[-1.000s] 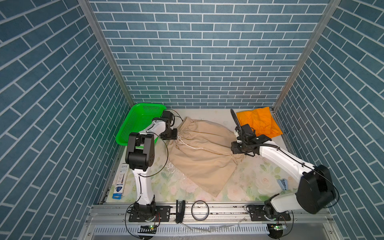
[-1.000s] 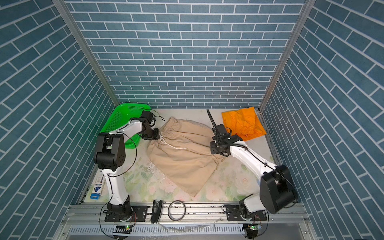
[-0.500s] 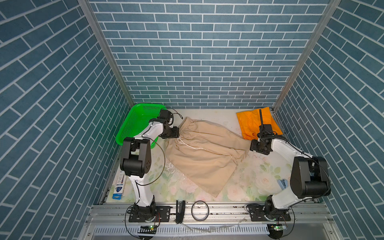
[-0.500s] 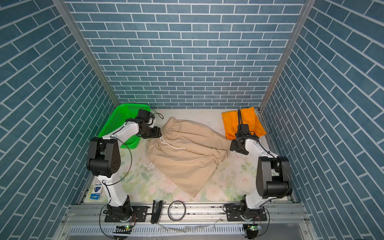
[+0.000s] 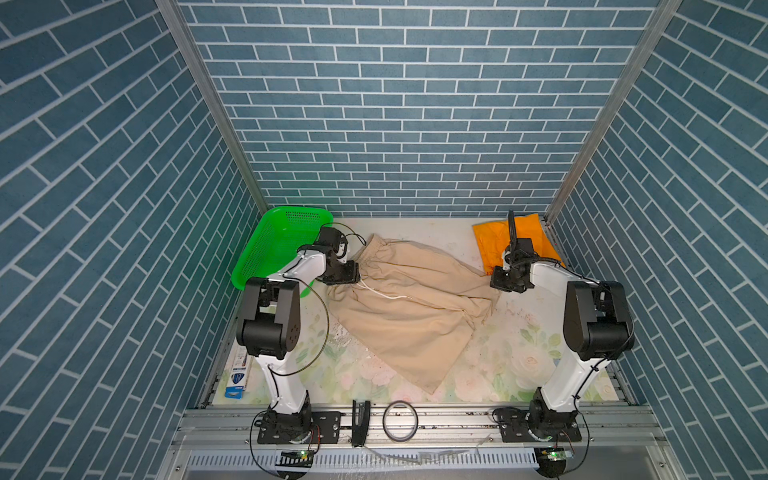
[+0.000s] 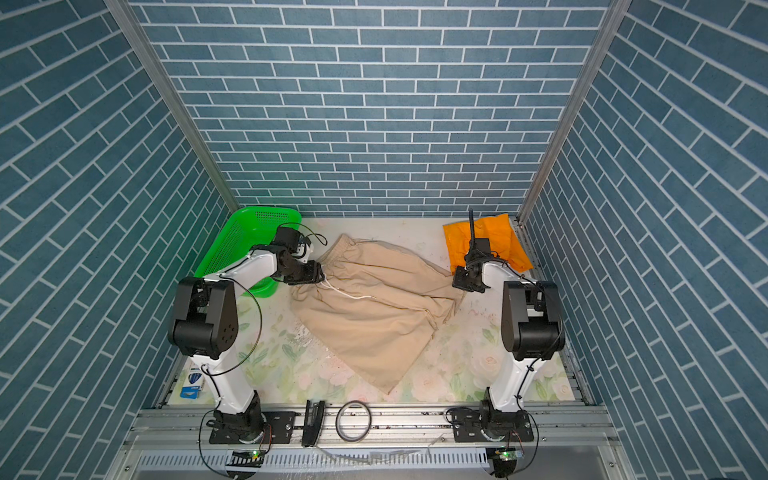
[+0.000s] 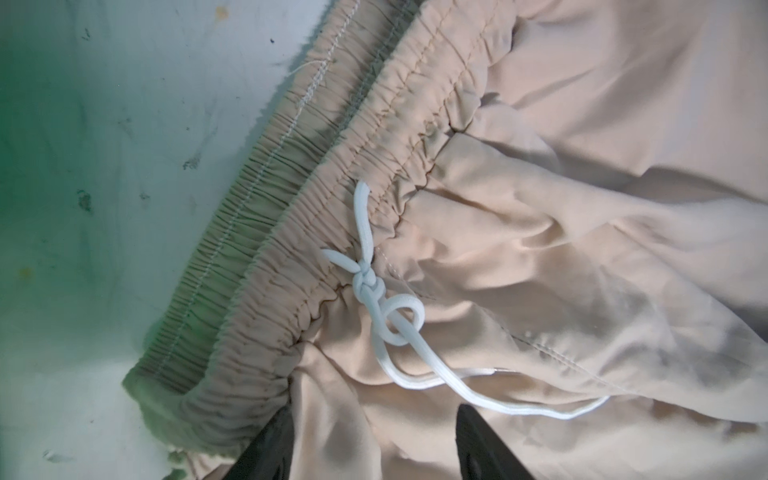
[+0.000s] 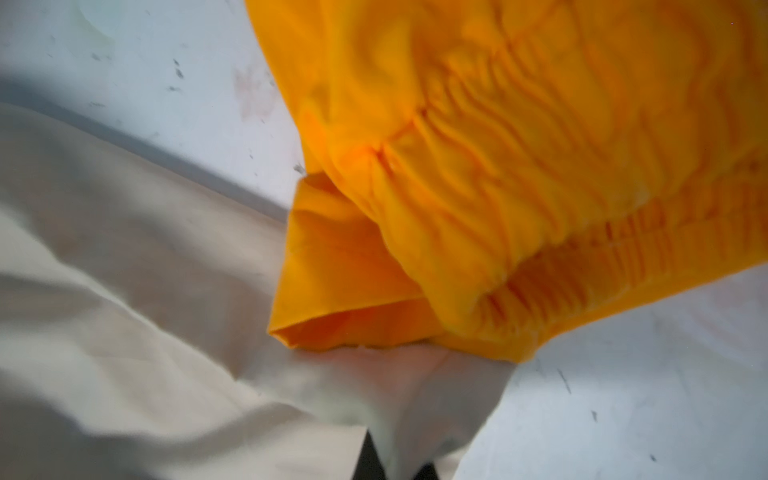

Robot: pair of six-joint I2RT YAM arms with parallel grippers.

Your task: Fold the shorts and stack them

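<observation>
1. Beige shorts (image 5: 407, 307) are lying spread mid-bench (image 5: 519, 365).
2. Right claw (image 8: 395, 461) is pinching their leg corner; left claw (image 7: 374, 411) is standing open over the waistband (image 7: 291, 249).
3. Left claw should be gripping before both are lifting evenly.

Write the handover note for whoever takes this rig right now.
Left gripper: open, over the beige shorts near the drawstring.
Right gripper: shut on the beige shorts' opposite edge, next to the orange shorts.
Done: orange shorts look folded, in the back right corner.
Left to do: fold the beige pair, now spread flat, and stack both.
</observation>
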